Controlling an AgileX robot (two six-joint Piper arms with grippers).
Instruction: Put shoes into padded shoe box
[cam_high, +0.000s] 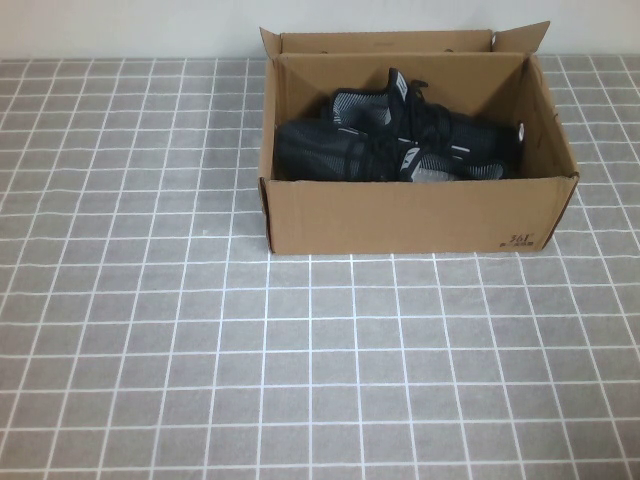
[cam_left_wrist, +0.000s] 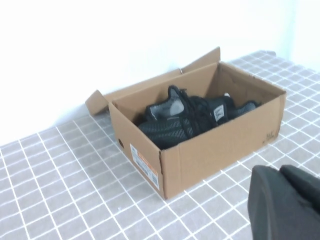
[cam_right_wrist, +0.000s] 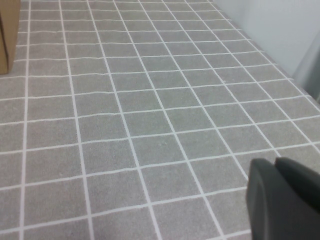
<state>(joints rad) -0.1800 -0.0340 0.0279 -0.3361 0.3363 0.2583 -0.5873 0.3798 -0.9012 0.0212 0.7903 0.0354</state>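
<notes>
1. While the left gripper (cam_left_wrist: 287, 200) sits clenched and empty off the counter's (cam_high: 150, 350) near-left side, nothing is left to carry.
2. Both shoes (cam_high: 395, 140) lie inside the padded shoe box (cam_high: 410, 215) by the far edge; the task looks done.
3. Right gripper (cam_right_wrist: 285, 200) hangs over bare right-side tiles; I cannot tell its state.

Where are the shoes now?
In the high view, both shoes lie inside the box at the table's far centre-right; neither gripper is near them.
</notes>
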